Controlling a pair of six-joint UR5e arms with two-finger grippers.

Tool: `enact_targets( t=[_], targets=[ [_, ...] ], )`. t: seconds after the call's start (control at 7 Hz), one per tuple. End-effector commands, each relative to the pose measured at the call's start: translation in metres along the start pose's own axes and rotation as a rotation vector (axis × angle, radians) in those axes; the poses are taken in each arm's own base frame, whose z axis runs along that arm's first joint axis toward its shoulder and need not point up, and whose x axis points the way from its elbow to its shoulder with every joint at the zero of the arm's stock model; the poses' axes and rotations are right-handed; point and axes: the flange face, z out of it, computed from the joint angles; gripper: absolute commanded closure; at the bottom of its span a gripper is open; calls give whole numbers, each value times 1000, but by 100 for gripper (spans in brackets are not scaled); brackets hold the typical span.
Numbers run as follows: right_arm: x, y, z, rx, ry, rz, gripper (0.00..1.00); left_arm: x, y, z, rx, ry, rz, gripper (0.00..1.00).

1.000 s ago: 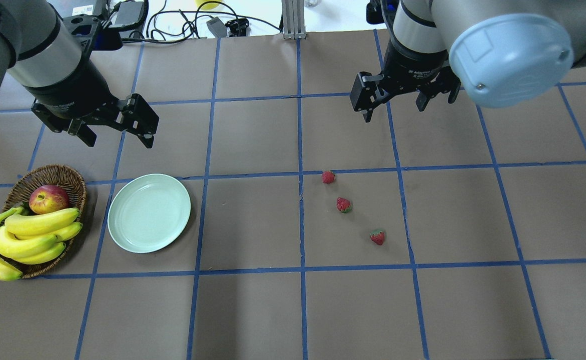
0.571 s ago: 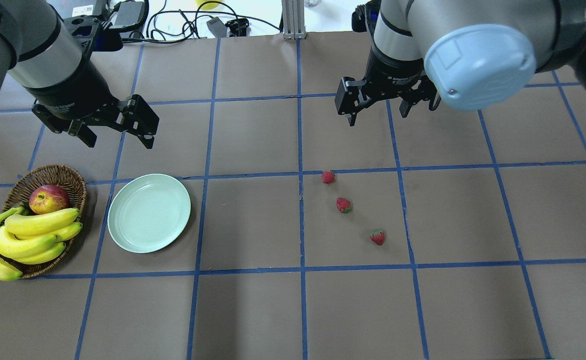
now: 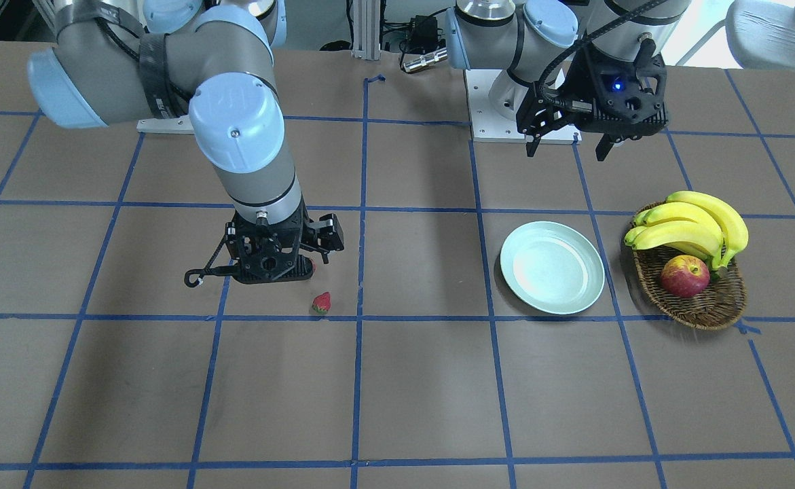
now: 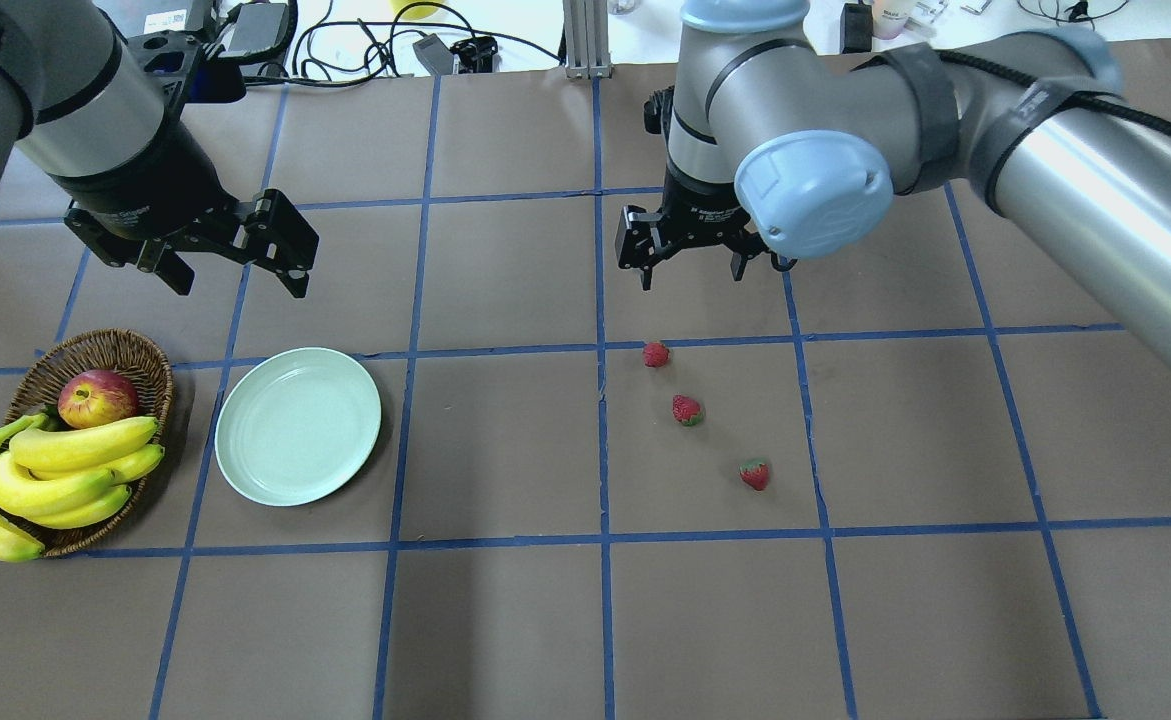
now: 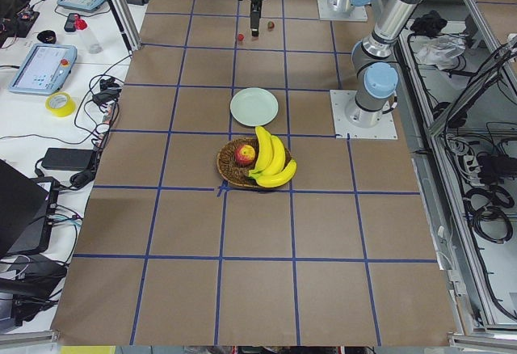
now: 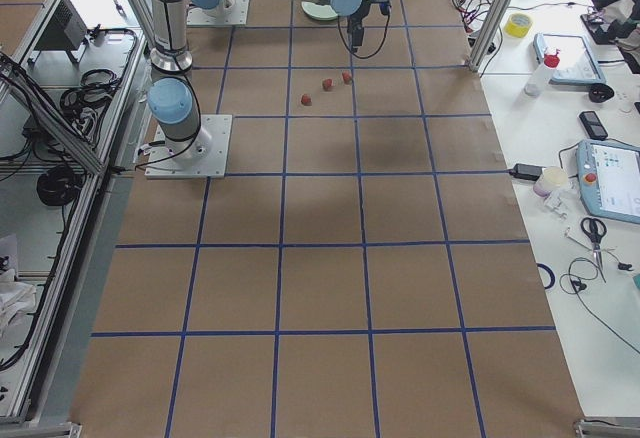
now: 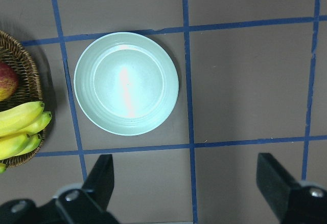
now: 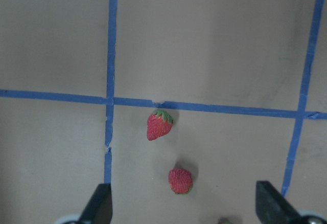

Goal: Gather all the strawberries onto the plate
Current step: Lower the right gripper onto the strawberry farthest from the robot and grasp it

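Observation:
Three small red strawberries lie in a slanted row right of the table's middle: a far one (image 4: 655,354), a middle one (image 4: 687,410) and a near one (image 4: 755,474). The pale green plate (image 4: 298,426) lies empty at the left. My right gripper (image 4: 690,276) is open and empty, hovering just beyond the far strawberry. Its wrist view shows two strawberries (image 8: 159,125) (image 8: 180,180) between its spread fingers (image 8: 99,206). My left gripper (image 4: 240,280) is open and empty, above the table beyond the plate (image 7: 126,83). In the front view one strawberry (image 3: 321,302) shows beside the right gripper (image 3: 271,268).
A brown wicker basket (image 4: 105,346) with an apple (image 4: 97,397) and a bunch of bananas (image 4: 45,475) stands left of the plate. Cables and small devices lie past the table's far edge. Blue tape lines grid the brown tabletop.
My right arm has swung leftward in the overhead view and come closer to the far strawberry, gripper still open. The left arm, plate and strawberries have not moved.

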Motion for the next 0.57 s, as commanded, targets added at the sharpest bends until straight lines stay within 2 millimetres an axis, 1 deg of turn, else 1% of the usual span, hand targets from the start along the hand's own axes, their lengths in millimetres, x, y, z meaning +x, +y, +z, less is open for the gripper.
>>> enact_targets(
  t=[0.0,0.14,0.29,0.43],
  targets=[
    [-2,-10,89,28,-6,25,0,0,0,0,0,3,2,0],
    [-1,-11,115,49,-10,27,2,0,1,-1,2,-5,2,0],
    [-3,-10,132,19,-37,28,5,0,1,0,-1,-3,2,0],
    [-7,-11,142,9,-76,29,7,0,1,0,-1,0,2,0]
  ],
)
